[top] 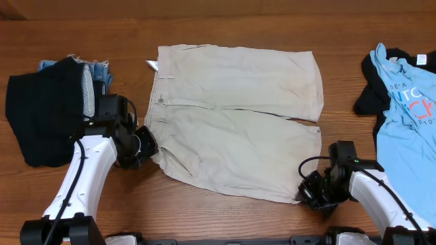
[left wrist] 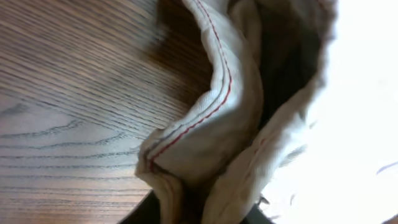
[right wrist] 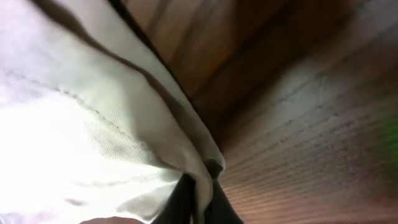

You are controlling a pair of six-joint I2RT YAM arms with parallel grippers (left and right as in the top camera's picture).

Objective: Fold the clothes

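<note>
The pale beige shorts (top: 231,133) lie spread flat on the wooden table (top: 225,218), waistband to the left and legs to the right. My left gripper (top: 145,146) is at the near corner of the waistband. In the left wrist view, bunched cloth with red stitching (left wrist: 205,112) fills the gap between its dark fingers (left wrist: 146,214), and it is still closing on the shorts. My right gripper (top: 308,192) is at the near leg's hem corner. In the right wrist view, a thin fold of the beige cloth (right wrist: 124,124) is pinched between its closed fingers (right wrist: 180,205).
A pile of black cloth (top: 44,116) with denim (top: 102,69) under it lies at the far left, close to my left arm. A light blue T-shirt (top: 409,109) over a black garment (top: 368,99) lies at the right edge.
</note>
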